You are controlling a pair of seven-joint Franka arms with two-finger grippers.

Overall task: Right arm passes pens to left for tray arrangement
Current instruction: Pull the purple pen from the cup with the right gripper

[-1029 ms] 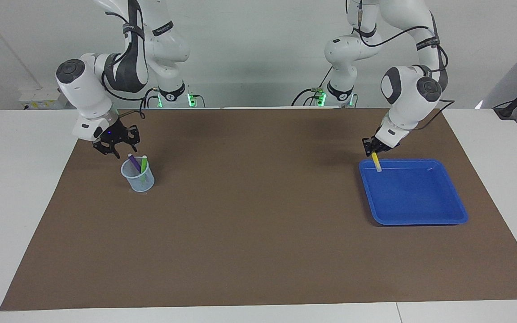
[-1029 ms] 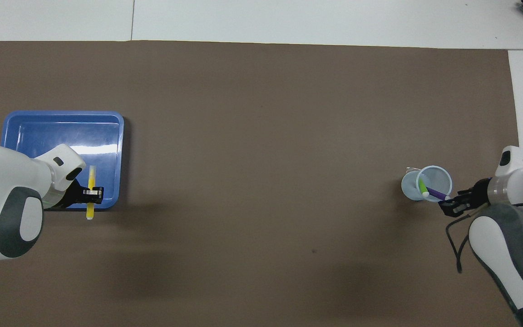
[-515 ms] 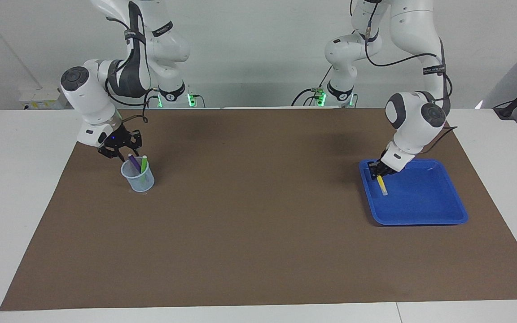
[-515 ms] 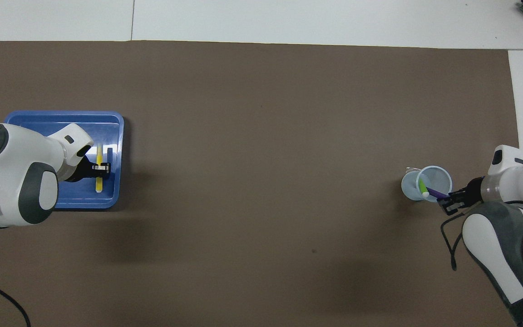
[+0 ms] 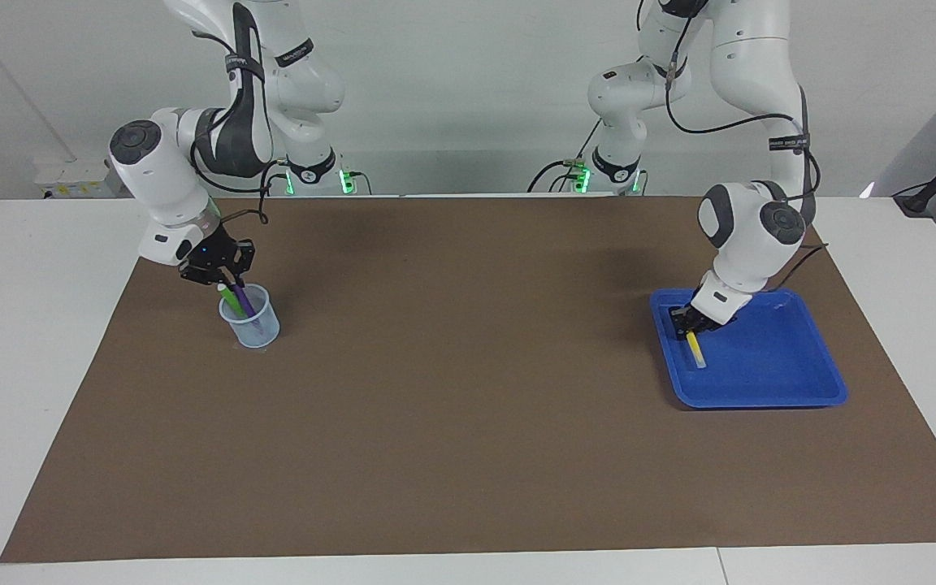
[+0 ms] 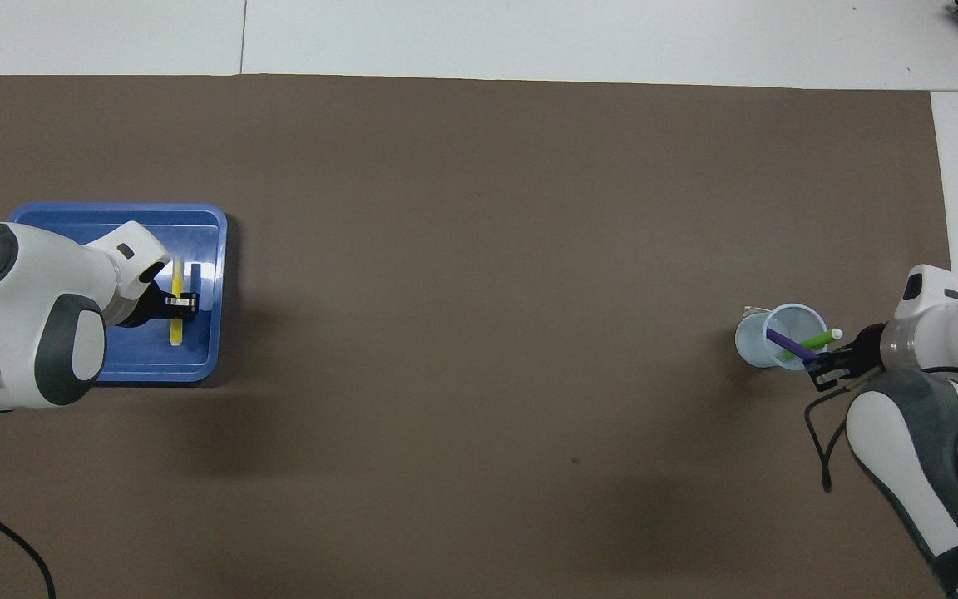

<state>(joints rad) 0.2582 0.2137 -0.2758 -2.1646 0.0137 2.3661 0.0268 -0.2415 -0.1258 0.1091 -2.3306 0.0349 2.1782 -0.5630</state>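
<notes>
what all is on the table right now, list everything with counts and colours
mat: 1, brown, covers most of the white table
tray: 1, bright blue, toward the left arm's end of the table
yellow pen: 1, yellow, low in the tray, in the left gripper
cup: 1, pale blue, toward the right arm's end of the table
purple pen: 1, purple, standing in the cup, its top in the right gripper
green pen: 1, green, leaning in the cup beside the purple one
left gripper: 1, black, shut on the yellow pen over the tray
right gripper: 1, black, over the cup, shut on the purple pen
</notes>
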